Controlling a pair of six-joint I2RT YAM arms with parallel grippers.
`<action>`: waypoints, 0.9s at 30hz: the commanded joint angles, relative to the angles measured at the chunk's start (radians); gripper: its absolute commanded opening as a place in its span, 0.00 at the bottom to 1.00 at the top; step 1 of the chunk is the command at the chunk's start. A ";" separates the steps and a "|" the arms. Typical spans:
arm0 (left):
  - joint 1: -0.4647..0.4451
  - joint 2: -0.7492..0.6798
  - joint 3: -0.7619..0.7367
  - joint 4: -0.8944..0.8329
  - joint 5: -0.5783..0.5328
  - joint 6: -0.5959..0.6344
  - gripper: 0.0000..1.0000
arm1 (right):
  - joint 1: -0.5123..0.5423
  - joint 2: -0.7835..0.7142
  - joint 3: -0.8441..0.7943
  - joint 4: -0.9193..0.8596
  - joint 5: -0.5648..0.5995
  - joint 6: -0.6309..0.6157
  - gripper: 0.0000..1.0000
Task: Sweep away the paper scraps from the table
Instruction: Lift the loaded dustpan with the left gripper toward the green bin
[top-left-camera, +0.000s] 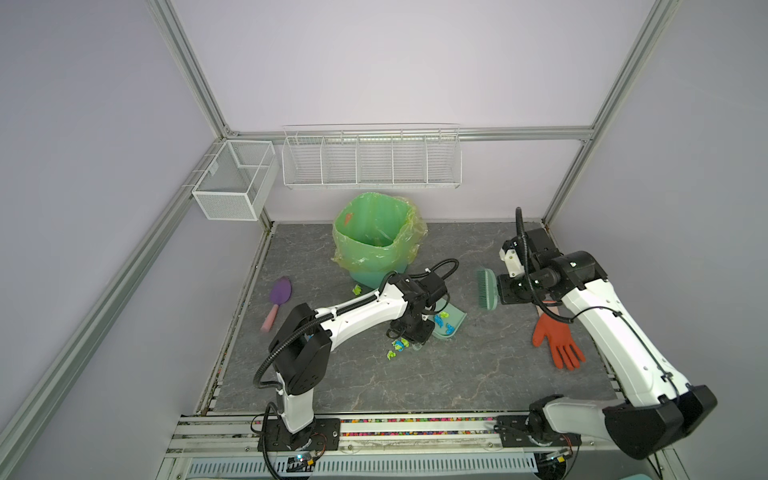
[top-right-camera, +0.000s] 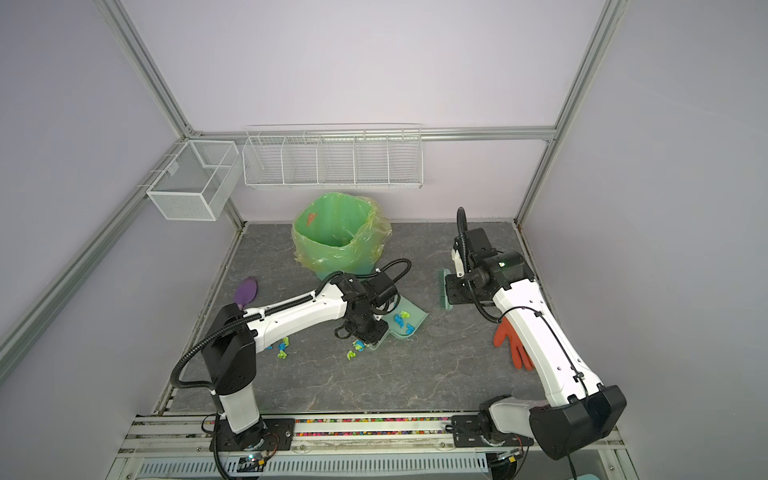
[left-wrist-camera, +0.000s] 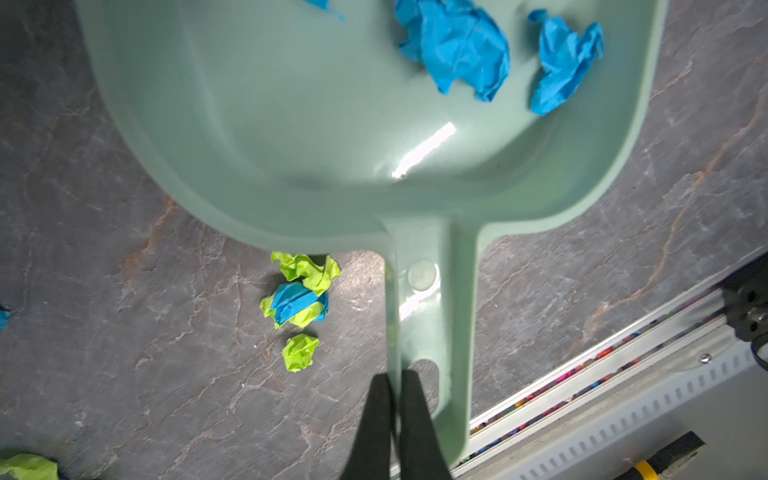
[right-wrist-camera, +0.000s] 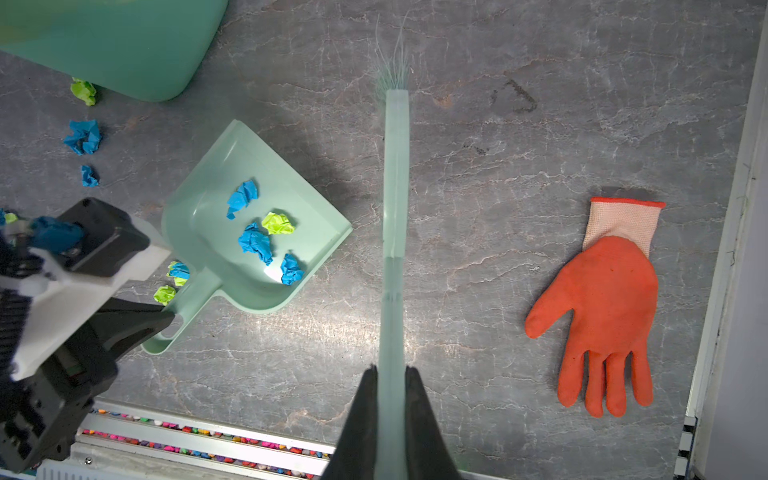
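Three paper scraps (left-wrist-camera: 296, 306) aligned along dustpan handle (left-wrist-camera: 432, 316)

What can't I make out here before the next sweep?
- Bin floor: both top views, liner folds hide it; contents unclear.
- Scraps count: top views, the left arm covers some.
- Dustpan front lip: left wrist view, cut off by the edge.
- Brush bristles: right wrist view, seen edge-on; table contact unclear.
- Glove: a top view, partly behind the right arm.
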 joint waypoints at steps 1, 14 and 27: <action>-0.001 -0.035 0.048 -0.020 -0.017 -0.008 0.00 | -0.011 -0.025 -0.036 0.037 0.006 0.026 0.07; -0.005 -0.078 0.104 -0.079 -0.064 -0.020 0.00 | -0.048 -0.143 -0.155 0.124 -0.034 0.076 0.07; -0.008 -0.091 0.220 -0.176 -0.100 -0.016 0.00 | -0.068 -0.210 -0.205 0.134 -0.029 0.081 0.07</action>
